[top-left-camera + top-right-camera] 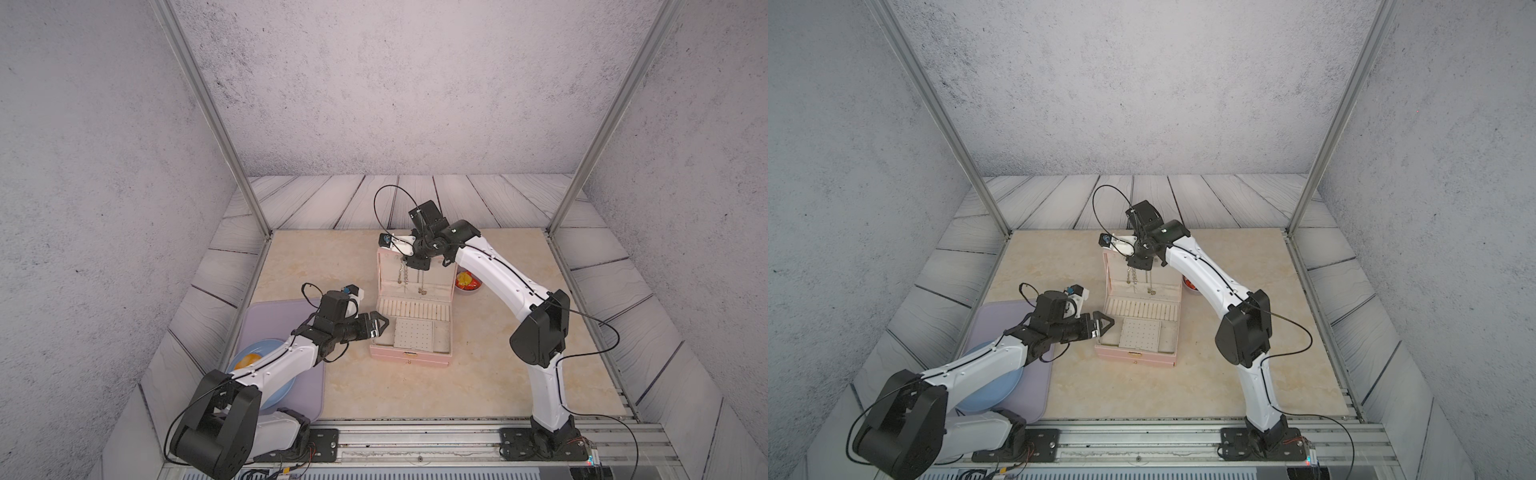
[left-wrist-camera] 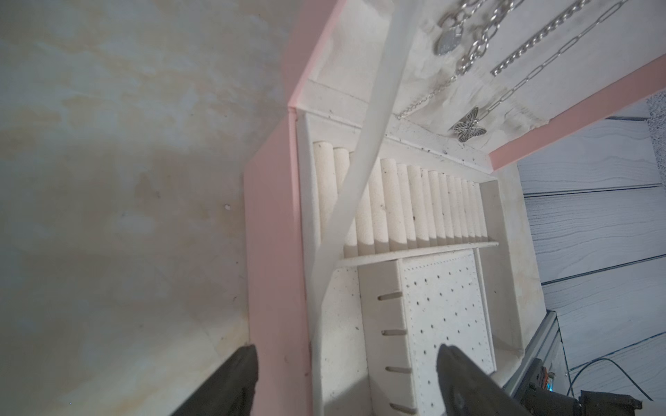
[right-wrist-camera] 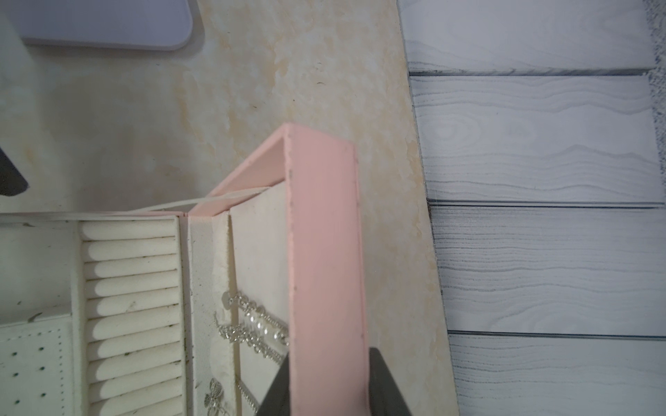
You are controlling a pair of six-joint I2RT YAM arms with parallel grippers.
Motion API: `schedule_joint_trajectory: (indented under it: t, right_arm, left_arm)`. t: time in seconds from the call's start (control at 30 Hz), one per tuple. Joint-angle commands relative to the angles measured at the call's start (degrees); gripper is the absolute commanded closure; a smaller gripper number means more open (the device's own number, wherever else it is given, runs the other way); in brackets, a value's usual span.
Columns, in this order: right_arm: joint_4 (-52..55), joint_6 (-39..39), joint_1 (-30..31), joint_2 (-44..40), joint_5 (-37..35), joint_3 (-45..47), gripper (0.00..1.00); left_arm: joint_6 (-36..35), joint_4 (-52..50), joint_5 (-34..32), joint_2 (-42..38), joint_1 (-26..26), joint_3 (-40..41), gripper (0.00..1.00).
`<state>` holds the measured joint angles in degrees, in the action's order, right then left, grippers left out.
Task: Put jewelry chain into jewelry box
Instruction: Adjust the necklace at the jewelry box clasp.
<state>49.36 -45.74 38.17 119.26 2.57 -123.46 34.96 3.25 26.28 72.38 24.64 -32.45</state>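
The pale pink jewelry box (image 1: pixel 409 360) (image 1: pixel 1133 360) stands open mid-table, lid upright. Against the lid's cream lining hangs the chunky silver jewelry chain (image 1: pixel 402 270) (image 1: pixel 1133 276) (image 2: pixel 477 48), beside a thinner necklace with a butterfly pendant (image 2: pixel 469 128). My right gripper (image 1: pixel 417 264) (image 1: pixel 1140 263) (image 3: pixel 328 356) comes down onto the lid's top rim (image 3: pixel 324 234), its dark fingers pressed on both faces of it. My left gripper (image 1: pixel 380 324) (image 1: pixel 1104 324) (image 2: pixel 347 363) is open, one finger outside the base's left wall (image 2: pixel 274 252) and one over the dotted panel (image 2: pixel 447 306).
A small grey bowl (image 1: pixel 468 284) with red and orange contents sits right of the box, behind my right arm. A lilac mat (image 1: pixel 282 316) with a blue plate (image 1: pixel 249 353) lies under my left arm. Metal frame posts stand at the back corners.
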Motion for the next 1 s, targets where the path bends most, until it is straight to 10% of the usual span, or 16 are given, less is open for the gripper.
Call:
schedule_joint_trajectory:
  t: [0.0, 0.13, 0.5, 0.67, 0.97]
  right_arm:
    - [0.84, 0.97, 0.00, 2.10, -2.49, -0.25, 0.84]
    - [1.13, 0.57, -0.03, 2.45, -3.42, 0.06, 1.00]
    - [1.83, 0.39, -0.05, 1.98, -3.15, -0.89, 0.99]
    - [1.55, 1.35, -0.03, -0.19, -2.60, -0.91, 0.56]
    - [1.52, 1.70, -0.02, -4.28, -0.50, 0.95, 0.38]
  left_arm:
    - [0.01, 0.45, 0.57, 0.16, 0.40, 0.80, 0.16]
    - [0.19, 0.45, 0.70, 0.13, 0.66, 0.93, 0.16]
    - [1.22, 0.49, 2.25, -0.13, 1.66, 1.55, 0.16]
    - [1.85, 0.58, 2.78, -0.70, 2.15, 2.03, 0.16]
    - [2.13, 0.42, 3.34, -1.17, 3.11, 2.32, 0.16]
